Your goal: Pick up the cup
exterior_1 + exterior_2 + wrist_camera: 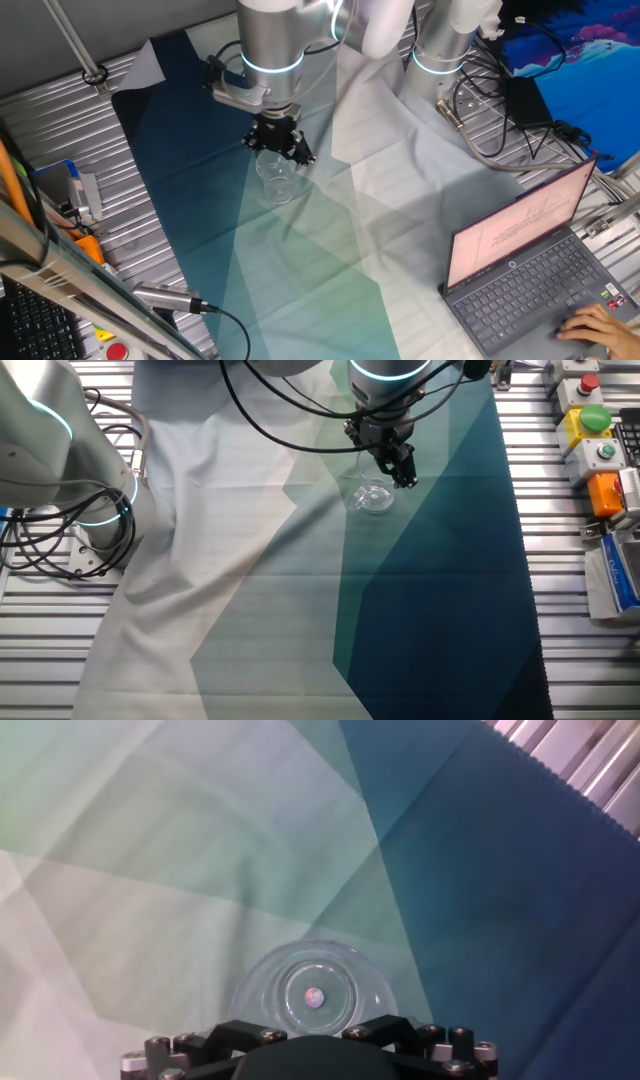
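Note:
The cup (278, 176) is a small clear plastic cup standing upright on the teal part of the cloth. It also shows in the other fixed view (372, 494) and, from straight above, in the hand view (314, 990). My gripper (279, 146) hangs directly over the cup's rim with its black fingers spread apart, open and empty. In the other fixed view the gripper (390, 460) sits just above and behind the cup. In the hand view the gripper's base (312, 1038) and spread fingers show at the bottom edge, and they overlap the cup's near rim.
A cloth in white, pale green and dark blue patches (300, 250) covers the table. A laptop (530, 270) with a hand on it is at the right. A second arm's base (445, 50) and cables stand behind. Button boxes (595, 430) lie beside the cloth.

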`<state>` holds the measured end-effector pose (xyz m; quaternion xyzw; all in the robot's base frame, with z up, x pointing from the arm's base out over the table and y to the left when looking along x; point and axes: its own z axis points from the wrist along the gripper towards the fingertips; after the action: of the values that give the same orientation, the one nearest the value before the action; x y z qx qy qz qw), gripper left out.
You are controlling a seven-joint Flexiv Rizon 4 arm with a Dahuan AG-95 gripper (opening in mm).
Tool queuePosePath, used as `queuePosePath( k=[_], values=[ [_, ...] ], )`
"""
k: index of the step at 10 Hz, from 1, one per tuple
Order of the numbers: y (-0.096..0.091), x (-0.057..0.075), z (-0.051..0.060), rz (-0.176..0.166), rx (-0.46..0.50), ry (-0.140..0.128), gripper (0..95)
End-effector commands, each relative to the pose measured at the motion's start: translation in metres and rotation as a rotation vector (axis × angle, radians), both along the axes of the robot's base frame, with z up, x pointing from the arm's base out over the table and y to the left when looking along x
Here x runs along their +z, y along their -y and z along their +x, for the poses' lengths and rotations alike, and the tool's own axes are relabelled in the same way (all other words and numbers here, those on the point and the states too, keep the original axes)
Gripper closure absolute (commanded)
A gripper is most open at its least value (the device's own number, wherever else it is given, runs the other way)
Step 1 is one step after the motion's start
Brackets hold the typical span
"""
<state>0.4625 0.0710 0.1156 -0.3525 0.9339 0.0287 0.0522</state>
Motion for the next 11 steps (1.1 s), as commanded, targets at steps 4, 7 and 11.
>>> queuePosePath(
  k=[4,7,11],
  values=[
    [-0.0005,0.0031,0.0009,0.005,-0.019,0.000,0.0],
    [-0.0047,0.0018,0.0014,0.013,-0.026,0.002,0.0],
    [-0.0063,0.0007,0.0016,0.009,-0.019,0.007,0.0]
  ],
)
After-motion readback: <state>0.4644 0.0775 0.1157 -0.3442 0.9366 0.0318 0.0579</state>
